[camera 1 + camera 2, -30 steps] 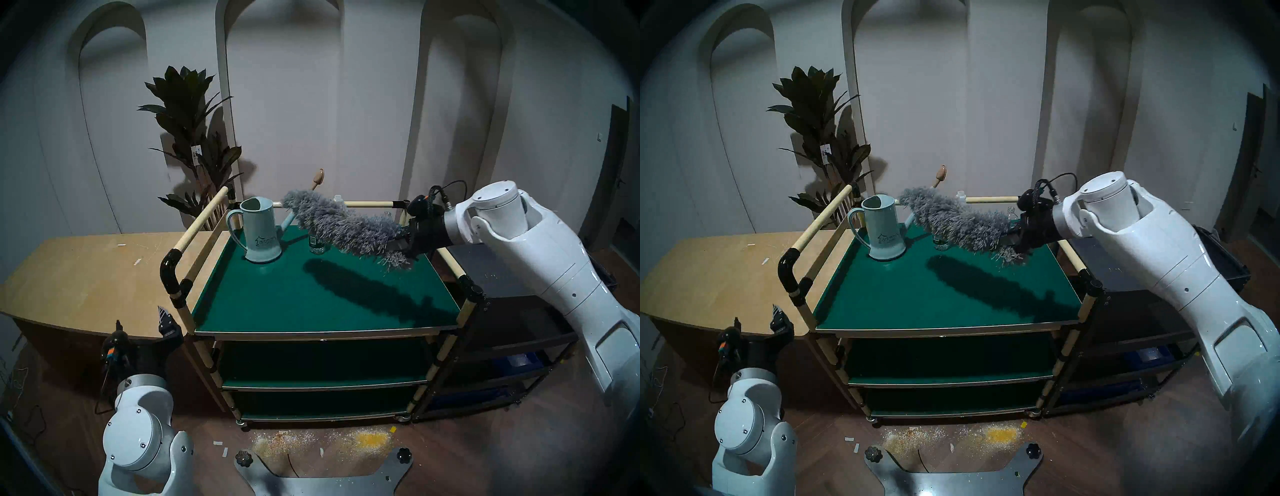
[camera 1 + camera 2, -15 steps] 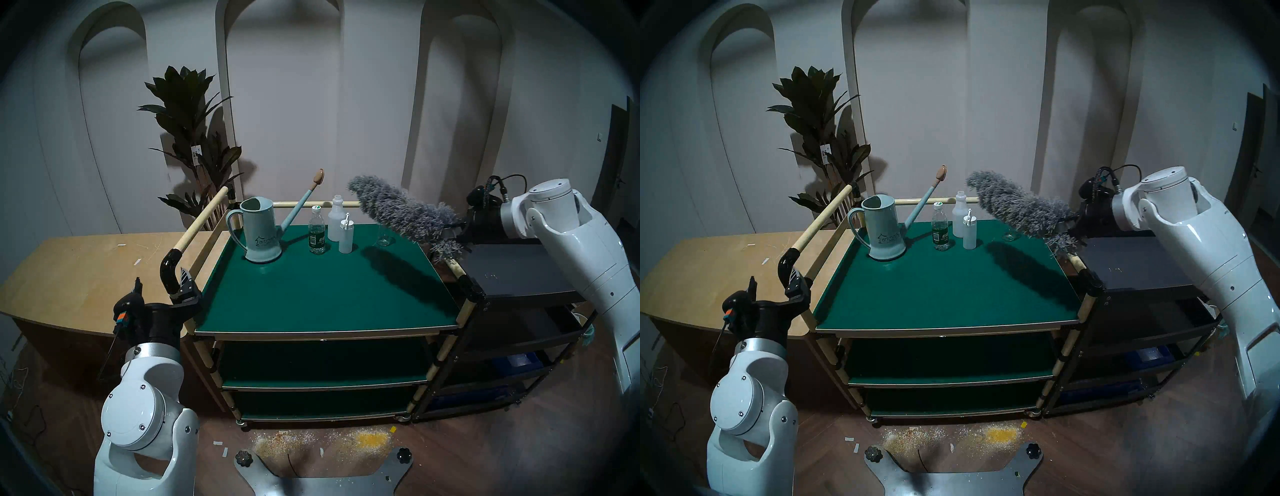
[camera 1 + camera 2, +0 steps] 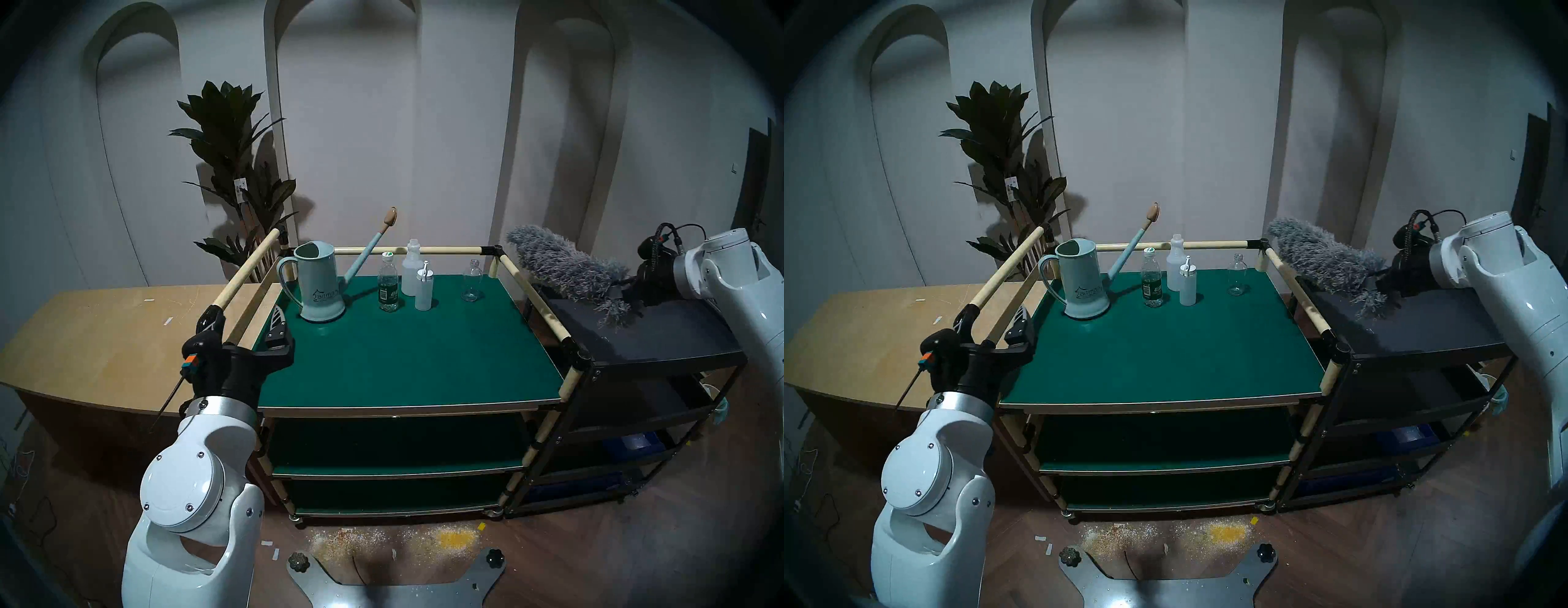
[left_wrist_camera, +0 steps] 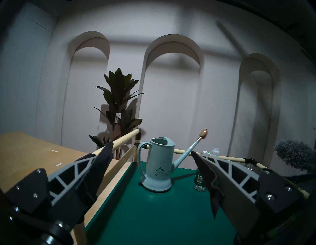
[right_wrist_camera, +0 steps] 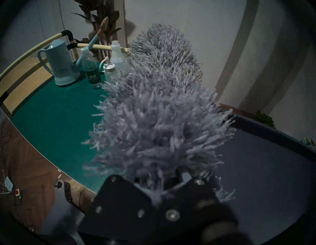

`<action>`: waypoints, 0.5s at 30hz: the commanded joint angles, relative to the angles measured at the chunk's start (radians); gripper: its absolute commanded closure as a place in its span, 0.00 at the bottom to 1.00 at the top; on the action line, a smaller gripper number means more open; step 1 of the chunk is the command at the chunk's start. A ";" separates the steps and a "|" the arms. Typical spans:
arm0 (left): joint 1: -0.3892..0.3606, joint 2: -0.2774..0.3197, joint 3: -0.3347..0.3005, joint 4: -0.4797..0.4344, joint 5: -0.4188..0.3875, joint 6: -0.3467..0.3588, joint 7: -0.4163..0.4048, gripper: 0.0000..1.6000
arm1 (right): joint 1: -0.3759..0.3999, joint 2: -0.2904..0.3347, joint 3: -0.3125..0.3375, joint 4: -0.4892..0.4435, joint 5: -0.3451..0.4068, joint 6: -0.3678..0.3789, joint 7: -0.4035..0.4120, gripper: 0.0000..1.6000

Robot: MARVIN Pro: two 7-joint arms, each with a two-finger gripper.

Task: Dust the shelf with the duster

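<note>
Head pair looks down on the shelf (image 3: 403,352); wrist views sit close.

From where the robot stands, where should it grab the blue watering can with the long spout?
Probably by the loop handle of the pale blue plastic watering can. The handle sticks out on the robot's left, while the long spout leans right toward the bottles. The open left end effector faces the can near the dark-green flat shelf's left rail, so coming from the left looks easiest.

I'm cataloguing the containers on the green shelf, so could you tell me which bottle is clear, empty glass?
The small glass bottle, standing alone toward the shelf's right rear corner. The other three cluster beside the watering can and are plastic.
</note>
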 commanded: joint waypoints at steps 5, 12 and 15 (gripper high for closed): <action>-0.108 0.058 0.025 0.029 0.011 0.022 -0.074 0.00 | -0.119 0.104 0.045 0.027 0.046 0.057 -0.002 1.00; -0.161 0.087 0.036 0.084 0.017 0.038 -0.121 0.00 | -0.195 0.110 0.039 0.042 0.079 0.086 -0.004 1.00; -0.184 0.099 0.042 0.112 0.020 0.044 -0.142 0.00 | -0.226 0.113 0.043 0.042 0.095 0.086 -0.004 1.00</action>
